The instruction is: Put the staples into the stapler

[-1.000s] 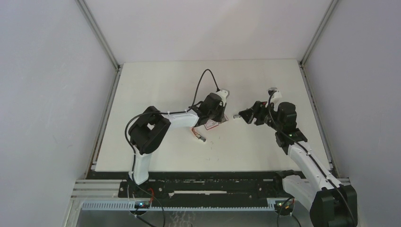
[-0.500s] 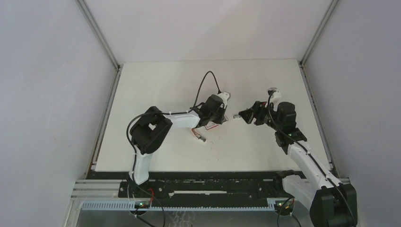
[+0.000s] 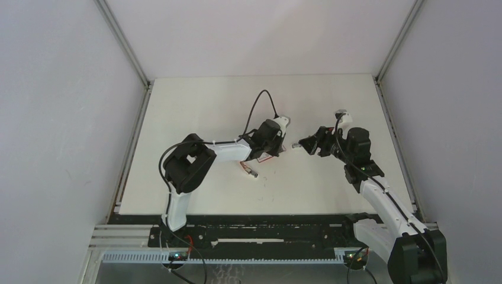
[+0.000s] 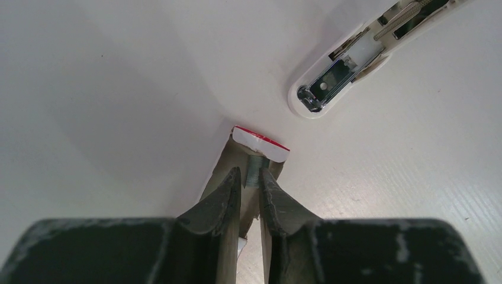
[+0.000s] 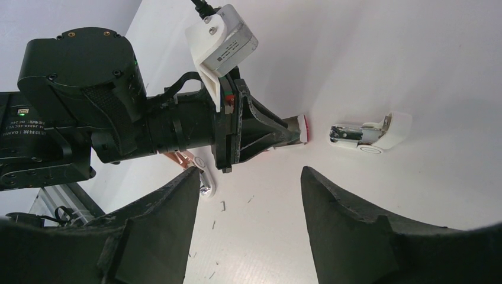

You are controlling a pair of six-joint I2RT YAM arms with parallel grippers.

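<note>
The staples box lies open on the table, its brown inner tray (image 4: pixel 235 158) slid out and its red-and-white end (image 4: pixel 260 141) pointing away. My left gripper (image 4: pixel 250 173) reaches into the tray, and its fingers are nearly together on a grey strip of staples (image 4: pixel 256 165). The white stapler (image 4: pixel 331 83) lies open just beyond, upper right, its metal channel bare. In the right wrist view the stapler (image 5: pixel 368 134) sits right of the box end (image 5: pixel 305 127). My right gripper (image 5: pixel 248 174) hovers open and empty, facing the left gripper from the right (image 3: pixel 303 144).
A pink-and-white clip-like tool (image 5: pixel 200 173) lies near the left arm (image 3: pixel 228 149), toward the front (image 3: pixel 252 171). Several loose staples (image 5: pixel 223 205) are scattered on the white table in front of my left gripper. The enclosure walls rise at both sides.
The left gripper and the box under it have barely moved. The right arm has stayed put.
</note>
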